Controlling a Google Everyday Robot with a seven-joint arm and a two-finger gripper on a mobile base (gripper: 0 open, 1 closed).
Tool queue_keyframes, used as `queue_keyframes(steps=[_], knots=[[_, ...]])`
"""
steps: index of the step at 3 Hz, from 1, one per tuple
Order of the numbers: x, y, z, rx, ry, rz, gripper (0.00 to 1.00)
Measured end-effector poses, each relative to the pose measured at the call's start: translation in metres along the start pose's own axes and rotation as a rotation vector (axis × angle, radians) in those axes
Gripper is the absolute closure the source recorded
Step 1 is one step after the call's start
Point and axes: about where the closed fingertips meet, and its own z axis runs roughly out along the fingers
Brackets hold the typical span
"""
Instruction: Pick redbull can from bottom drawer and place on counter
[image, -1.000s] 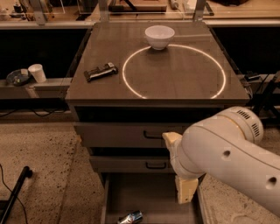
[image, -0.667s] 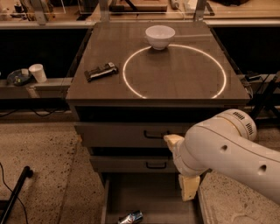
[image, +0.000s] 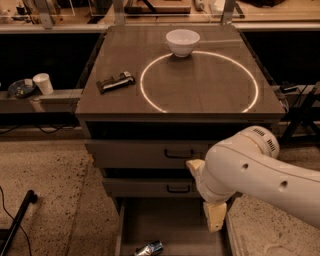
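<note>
Camera view: the bottom drawer (image: 170, 220) stands pulled open, and the redbull can (image: 150, 248) lies on its side at the pulled-out end, left of centre. Your gripper (image: 205, 194) hangs over the drawer's right side, jaws spread and empty, well apart from the can. Shift left and outward, set the jaws across the can's slim body, then lower. The counter (image: 115, 50) lies above.

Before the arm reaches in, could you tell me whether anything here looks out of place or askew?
The redbull can lies on its side at the front of the open bottom drawer. On the counter, a dark packet sits askew left of the circle. The gripper hangs above the drawer's right side. Nothing is spilled.
</note>
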Motion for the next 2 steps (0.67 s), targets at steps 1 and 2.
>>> queue_keyframes(steps=[1,2], knots=[[0.007,0.024,0.078,-0.102,0.01,-0.047,0.0],[0.017,0.067,0.152,-0.158,-0.054,-0.084,0.0]])
